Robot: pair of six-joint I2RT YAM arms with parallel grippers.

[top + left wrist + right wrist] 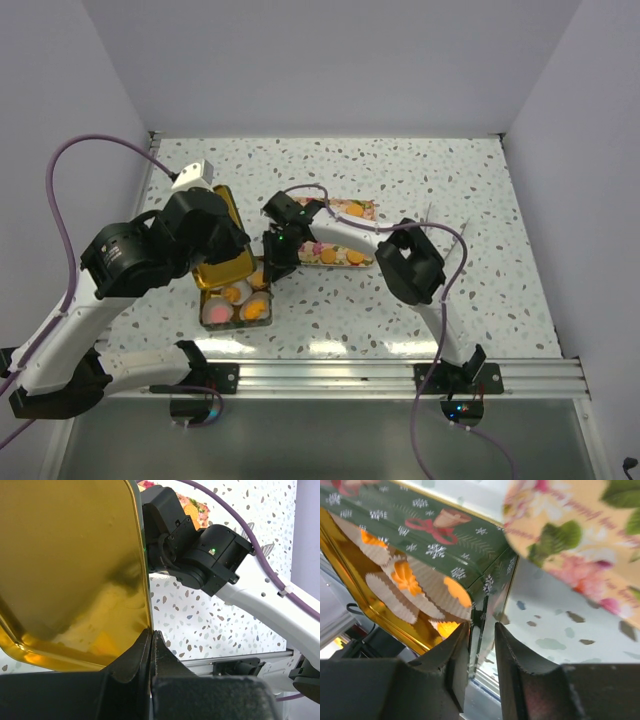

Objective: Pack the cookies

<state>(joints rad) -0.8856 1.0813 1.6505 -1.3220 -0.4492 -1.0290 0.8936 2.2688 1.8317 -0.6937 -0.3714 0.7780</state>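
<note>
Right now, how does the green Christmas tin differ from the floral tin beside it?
Print: the green Christmas tin has snowflakes and a bell; the floral tin has pink flowers on yellow. State: the green Christmas tin is open, its gold lid pinched by the left gripper, orange cookies in paper cups showing; the floral tin has orange cookies on its printed face. Both rest on the speckled table.

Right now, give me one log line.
left gripper: shut on lid | right gripper: open, straddling tin wall | cookies: in green tin and on floral tin
</note>
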